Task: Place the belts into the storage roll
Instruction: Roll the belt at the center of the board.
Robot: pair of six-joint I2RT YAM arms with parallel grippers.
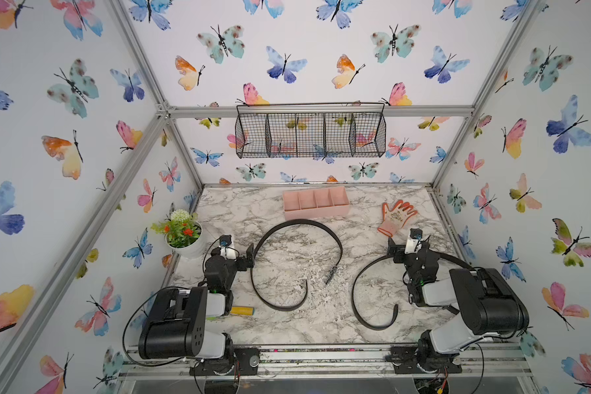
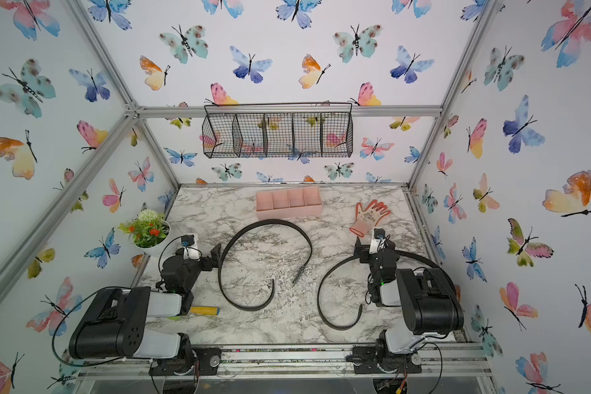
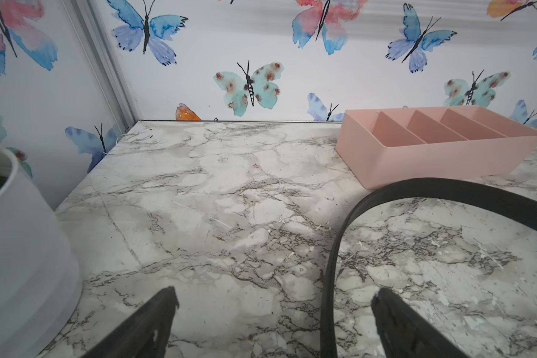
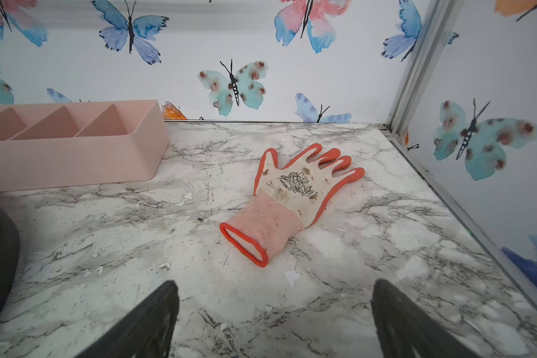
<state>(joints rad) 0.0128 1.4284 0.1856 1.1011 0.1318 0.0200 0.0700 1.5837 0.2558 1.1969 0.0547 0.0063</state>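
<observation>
You had the left gripper [image 3: 275, 297] spread wide and holding nothing, low over the marble tabletop [image 1: 287, 336] just beside the left curve of the buckled belt [image 1: 301, 222]; in the left wrist view that strap stood on its edge and ran between the two fingers [image 3: 155, 319], nearer one of them and clear of both. That belt lay in an open loop at the middle of the table, its top arc just in front of the storage roll [image 1: 316, 212], its buckle [image 1: 331, 274] end on the right side of the loop and its plain end curled inward. Your right gripper [image 4: 275, 286] was spread just as wide, also gripping nothing, pointed toward the orange-and-white glove [image 4: 292, 186] that lay flat near the far right corner. The second belt [image 1: 353, 291] curved in a big C on the right side of the table, its upper stretch hidden behind your right arm, its lower end hooked upward. Both belts sat on the tabletop, outside the pink storage roll, which stood near the back wall with its four compartments in a row. A potted plant [image 1: 185, 238] stood at the left edge and a black wire basket [image 1: 309, 134] hung on the back wall
</observation>
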